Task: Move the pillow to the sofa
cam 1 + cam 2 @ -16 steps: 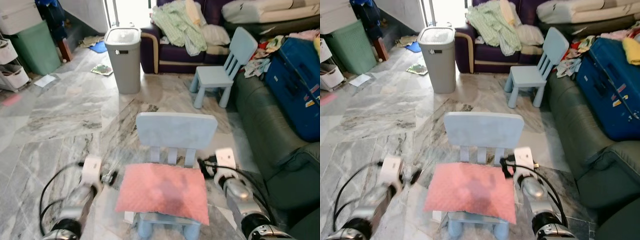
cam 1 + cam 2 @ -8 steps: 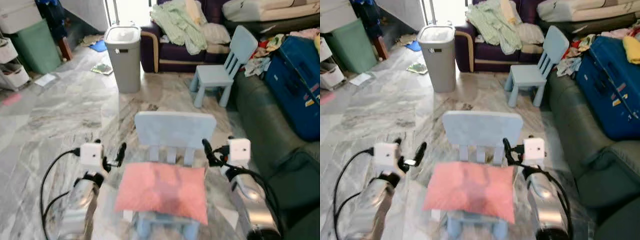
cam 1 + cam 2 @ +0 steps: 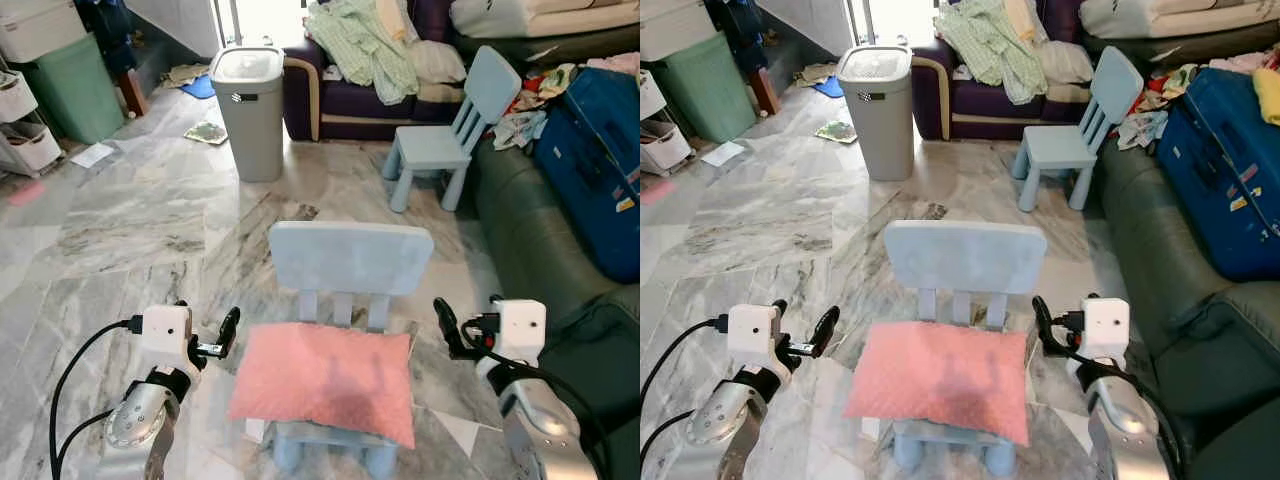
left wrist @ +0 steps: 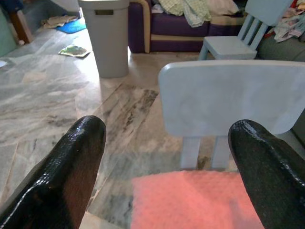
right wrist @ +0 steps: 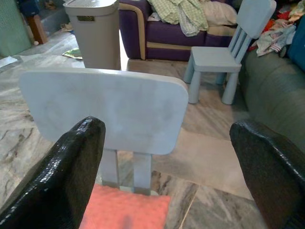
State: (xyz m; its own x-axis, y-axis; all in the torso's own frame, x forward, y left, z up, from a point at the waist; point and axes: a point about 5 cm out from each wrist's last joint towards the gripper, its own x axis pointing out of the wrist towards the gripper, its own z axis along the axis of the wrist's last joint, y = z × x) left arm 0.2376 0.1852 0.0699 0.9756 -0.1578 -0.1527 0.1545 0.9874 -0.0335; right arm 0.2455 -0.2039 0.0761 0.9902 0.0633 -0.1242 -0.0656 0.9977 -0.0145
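A: status, near field?
B: left gripper [image 3: 228, 328] off the left edge of the pink pillow [image 3: 325, 382], right gripper [image 3: 443, 326] off its right edge. Both raised beside it, neither touching

A: jaws?
B: both released, fingers spread wide, nothing between them. Left wrist view has the fingertips [image 4: 81, 143] far apart with the pillow corner and chair back between; right wrist view same

A: pillow location?
B: flat on the seat of the small light-blue chair [image 3: 350, 258], front edge overhanging the seat a bit. Chair sits on grey marble floor [image 3: 130, 215]

A: further out?
B: dark green sofa [image 3: 520, 240] along the right, blue suitcase [image 3: 600, 140] on it. Second light-blue chair [image 3: 455, 140] ahead right, grey bin [image 3: 247, 110] ahead left. Purple sofa [image 3: 350, 95] at the back, clothes [image 3: 365, 45] piled on it. Green basket [image 3: 60, 85] far left
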